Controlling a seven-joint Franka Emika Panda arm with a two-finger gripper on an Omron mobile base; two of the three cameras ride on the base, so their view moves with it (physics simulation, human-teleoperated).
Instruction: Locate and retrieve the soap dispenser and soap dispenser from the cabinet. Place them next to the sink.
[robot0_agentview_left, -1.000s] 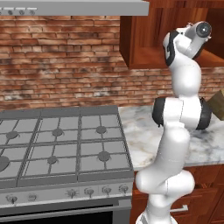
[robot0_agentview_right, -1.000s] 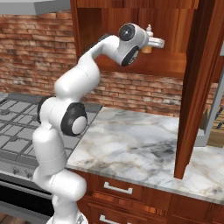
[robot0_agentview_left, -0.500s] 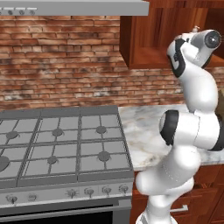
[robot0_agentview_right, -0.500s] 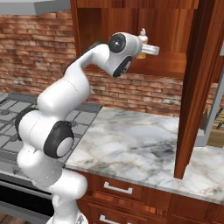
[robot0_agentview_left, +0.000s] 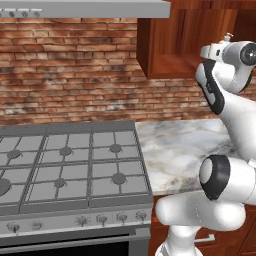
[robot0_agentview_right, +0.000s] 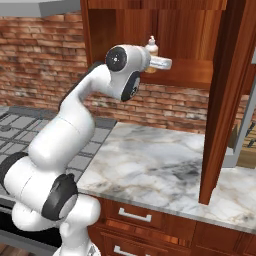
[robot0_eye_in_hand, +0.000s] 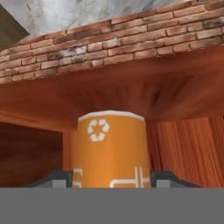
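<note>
The robot arm's elbow now sits lower and further back toward the base than a second ago, and its upper link leans more steeply up to the cabinet (robot0_agentview_right: 200, 75). The wrist has drawn back from the shelf. The gripper (robot0_eye_in_hand: 111, 177) now sits close around the orange soap dispenser (robot0_eye_in_hand: 111, 148), a finger on each side.

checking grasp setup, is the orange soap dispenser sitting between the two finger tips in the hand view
Yes, the orange soap dispenser stands centred between the gripper tips, one dark tip on each side.
</note>
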